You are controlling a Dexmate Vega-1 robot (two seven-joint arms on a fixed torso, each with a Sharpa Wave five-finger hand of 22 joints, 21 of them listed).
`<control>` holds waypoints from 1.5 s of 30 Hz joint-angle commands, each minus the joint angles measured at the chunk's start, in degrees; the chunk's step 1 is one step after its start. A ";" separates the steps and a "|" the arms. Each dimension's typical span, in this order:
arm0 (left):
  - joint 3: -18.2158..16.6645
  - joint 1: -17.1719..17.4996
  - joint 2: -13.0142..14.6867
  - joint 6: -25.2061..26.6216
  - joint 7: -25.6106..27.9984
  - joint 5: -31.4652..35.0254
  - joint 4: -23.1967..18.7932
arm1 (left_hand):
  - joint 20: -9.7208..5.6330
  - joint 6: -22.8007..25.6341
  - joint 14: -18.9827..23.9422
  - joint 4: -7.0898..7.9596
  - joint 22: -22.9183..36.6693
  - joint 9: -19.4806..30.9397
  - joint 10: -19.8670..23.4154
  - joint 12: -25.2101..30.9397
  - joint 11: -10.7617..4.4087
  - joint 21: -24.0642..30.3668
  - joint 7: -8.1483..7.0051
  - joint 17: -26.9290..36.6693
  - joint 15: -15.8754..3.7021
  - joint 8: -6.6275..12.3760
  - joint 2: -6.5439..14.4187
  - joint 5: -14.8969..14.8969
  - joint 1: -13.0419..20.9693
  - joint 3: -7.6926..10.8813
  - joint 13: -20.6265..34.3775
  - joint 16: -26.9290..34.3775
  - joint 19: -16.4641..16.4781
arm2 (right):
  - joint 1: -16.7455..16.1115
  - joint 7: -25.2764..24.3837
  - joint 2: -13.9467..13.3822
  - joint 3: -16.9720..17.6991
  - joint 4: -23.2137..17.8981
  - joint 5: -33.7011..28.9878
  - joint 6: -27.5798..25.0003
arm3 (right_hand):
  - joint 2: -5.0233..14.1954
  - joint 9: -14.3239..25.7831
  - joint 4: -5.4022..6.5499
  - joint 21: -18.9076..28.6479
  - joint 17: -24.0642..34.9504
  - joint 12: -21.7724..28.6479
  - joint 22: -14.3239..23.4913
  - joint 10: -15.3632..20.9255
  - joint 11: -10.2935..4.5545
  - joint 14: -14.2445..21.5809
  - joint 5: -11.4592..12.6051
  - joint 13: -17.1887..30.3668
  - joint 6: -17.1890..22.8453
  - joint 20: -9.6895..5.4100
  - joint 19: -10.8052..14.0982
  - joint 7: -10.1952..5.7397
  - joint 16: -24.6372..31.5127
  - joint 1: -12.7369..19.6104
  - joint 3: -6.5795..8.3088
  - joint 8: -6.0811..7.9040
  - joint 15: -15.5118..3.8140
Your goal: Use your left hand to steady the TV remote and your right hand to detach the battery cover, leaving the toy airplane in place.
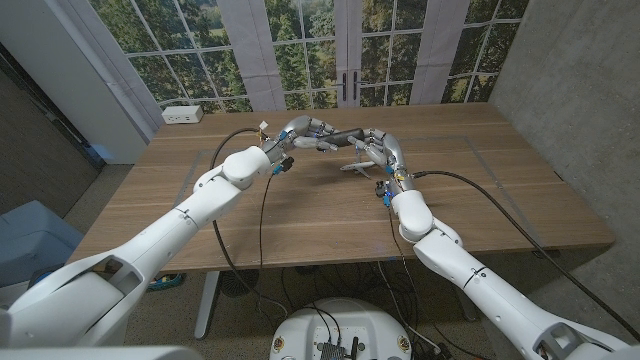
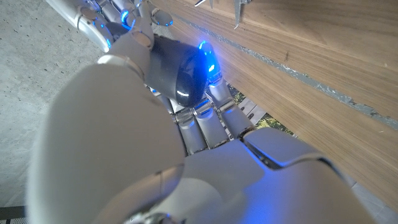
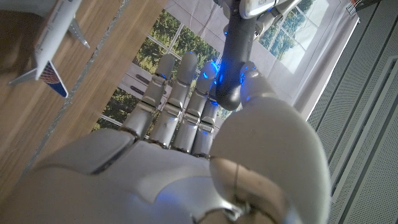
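Note:
The dark TV remote (image 1: pixel 340 134) hangs above the far middle of the wooden table (image 1: pixel 300 220), held between both hands. My left hand (image 1: pixel 300 130) grips its left end and my right hand (image 1: pixel 385 148) grips its right end. In the left wrist view the rounded dark remote (image 2: pixel 186 74) sits against my left hand's fingers (image 2: pixel 211 121). The right wrist view shows the remote (image 3: pixel 233 56) running away from my right hand (image 3: pixel 186 143), fingers curled beside it. The white toy airplane (image 1: pixel 360 164) stands on the table just under my right hand, also seen as the airplane (image 3: pixel 53 37). I cannot make out the battery cover.
A white power strip (image 1: pixel 182 115) lies at the table's far left corner. Black cables (image 1: pixel 262 215) trail from both wrists across the table and over its near edge. Windows and a grey wall stand behind the table.

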 commanded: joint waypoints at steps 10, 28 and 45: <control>0.05 -0.35 -0.40 -0.59 0.06 0.34 0.90 | -7.52 -0.01 3.34 0.08 -0.45 0.18 0.33 -0.06 -0.31 0.78 0.44 0.38 -4.35 0.50 9.41 0.31 9.04 0.86 0.36 0.00 -0.46 | -0.32 0.25 0.93 1.17 0.56 1.95 0.69 | 8.72 -1.30 7.43 2.42 1.96 -0.91 0.28 -3.19 -0.86 -2.30 0.10 1.21 -1.38 -0.99 -4.08 0.04 -2.01 -3.32 4.74 -1.28 -4.92; 0.07 -0.84 -0.72 -1.37 -0.20 0.37 2.06 | -7.55 -0.18 3.29 0.05 -1.37 0.22 0.28 -0.32 -0.21 1.49 0.47 0.52 -4.36 0.43 9.41 0.31 8.95 1.08 0.47 -0.37 -0.81 | 0.99 4.61 4.88 2.07 8.13 8.62 10.73 | 8.52 18.56 16.22 12.91 8.18 10.15 2.02 -3.21 -3.47 1.63 1.43 19.52 -4.82 -2.04 -7.25 -1.23 8.12 -14.64 11.98 5.96 -4.95; 0.07 -1.20 -0.87 -1.89 -0.72 0.09 2.92 | -7.53 -0.26 3.29 0.07 -2.24 0.25 0.36 -0.45 -0.36 2.14 0.44 0.69 -4.36 0.41 9.48 0.31 8.88 1.32 0.65 -0.67 -1.08 | 1.85 5.12 7.34 2.66 13.11 7.93 17.47 | 6.86 6.45 8.52 18.11 8.09 3.71 1.10 -3.01 -0.98 -6.57 -0.59 6.84 -0.41 -0.58 -9.75 -0.36 17.32 -14.45 12.92 -3.93 -4.37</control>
